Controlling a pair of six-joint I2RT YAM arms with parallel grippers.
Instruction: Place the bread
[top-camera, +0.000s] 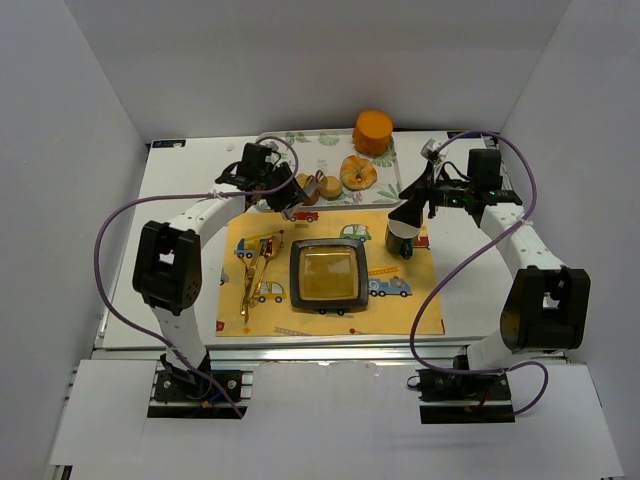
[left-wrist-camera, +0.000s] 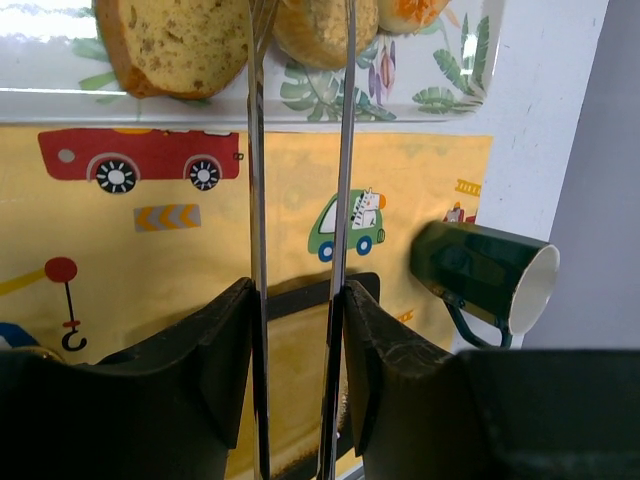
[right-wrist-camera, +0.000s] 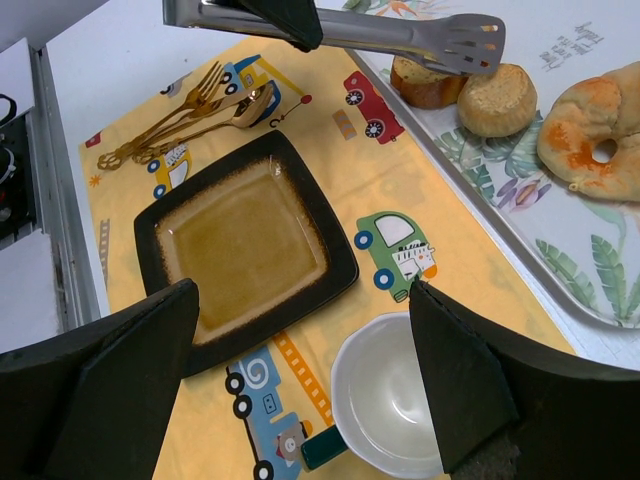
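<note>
The bread, a small round golden-tan bun (top-camera: 330, 186), lies on the leaf-print tray (top-camera: 325, 141) between a darker toasted piece (top-camera: 304, 185) and a ring-shaped bagel (top-camera: 357, 172). My left gripper (top-camera: 283, 190) is shut on metal tongs (left-wrist-camera: 256, 150), whose arms reach to either side of the bun (left-wrist-camera: 312, 28). In the right wrist view the tong tips (right-wrist-camera: 458, 42) hover just over the bun (right-wrist-camera: 497, 98); I cannot tell whether they touch it. My right gripper (top-camera: 405, 222) is open and empty above a green mug (top-camera: 401, 240).
A square brown plate (top-camera: 327, 275) sits mid-placemat (top-camera: 400, 310), with gold cutlery (top-camera: 256, 268) to its left. The mug (right-wrist-camera: 395, 400) stands upright to the plate's right. An orange cup (top-camera: 373, 130) stands at the tray's far edge. White walls enclose the table.
</note>
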